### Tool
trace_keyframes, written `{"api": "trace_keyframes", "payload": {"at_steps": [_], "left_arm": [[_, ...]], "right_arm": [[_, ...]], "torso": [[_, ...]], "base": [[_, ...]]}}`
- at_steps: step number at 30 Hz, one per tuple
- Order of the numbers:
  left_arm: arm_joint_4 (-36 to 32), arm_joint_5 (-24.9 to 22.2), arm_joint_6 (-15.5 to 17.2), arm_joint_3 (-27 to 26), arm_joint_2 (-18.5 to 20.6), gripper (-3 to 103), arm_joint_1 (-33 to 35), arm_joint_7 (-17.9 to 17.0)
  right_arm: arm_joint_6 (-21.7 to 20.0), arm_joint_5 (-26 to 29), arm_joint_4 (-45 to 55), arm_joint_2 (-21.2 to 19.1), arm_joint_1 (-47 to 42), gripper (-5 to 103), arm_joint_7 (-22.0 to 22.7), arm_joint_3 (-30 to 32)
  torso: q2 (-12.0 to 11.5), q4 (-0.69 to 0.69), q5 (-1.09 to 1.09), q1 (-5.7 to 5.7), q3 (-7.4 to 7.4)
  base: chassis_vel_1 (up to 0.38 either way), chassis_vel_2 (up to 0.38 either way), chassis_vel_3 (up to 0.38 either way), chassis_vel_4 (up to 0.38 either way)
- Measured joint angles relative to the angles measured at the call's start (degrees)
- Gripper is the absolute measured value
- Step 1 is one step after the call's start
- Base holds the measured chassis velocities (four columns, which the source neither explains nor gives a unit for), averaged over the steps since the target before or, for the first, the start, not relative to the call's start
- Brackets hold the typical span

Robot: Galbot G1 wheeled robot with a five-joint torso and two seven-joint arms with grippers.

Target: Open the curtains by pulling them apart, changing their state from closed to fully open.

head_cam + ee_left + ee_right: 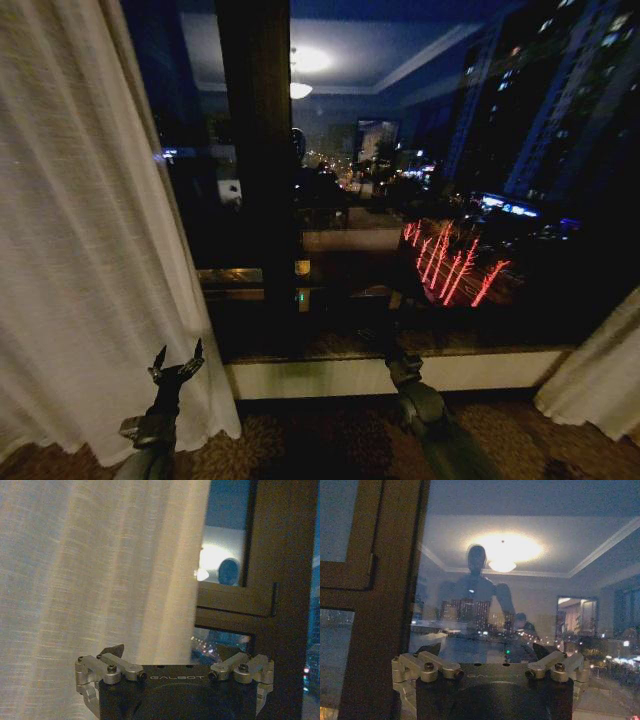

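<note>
The left curtain [80,230], a sheer cream pleated panel, hangs at the left and reaches the floor. The right curtain [600,375] is bunched at the lower right corner. Between them the dark night window lies bare. My left gripper [177,362] stands open low down, just in front of the left curtain's inner edge. In the left wrist view that curtain [95,570] hangs beyond the spread fingers of the left gripper [172,654], with nothing gripped. My right gripper [392,350] is low at the middle, facing the glass. The right wrist view shows the right gripper [486,650] open and holding nothing.
A thick dark window post [252,150] stands right of the left curtain. A pale sill [330,376] runs under the glass, above patterned carpet [320,440]. The glass [520,580] reflects the room's ceiling lamp and the robot.
</note>
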Motion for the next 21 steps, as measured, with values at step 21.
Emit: {"api": "trace_keyframes", "payload": {"at_steps": [21], "left_arm": [[0.0, 0.0, 0.0, 0.0, 0.0, 100, 0.0, 0.0]], "right_arm": [[0.0, 0.0, 0.0, 0.0, 0.0, 100, 0.0, 0.0]], "torso": [[0.0, 0.0, -0.01, 0.0, 0.0]], "base": [[0.01, 0.012, -0.012, -0.012]]}}
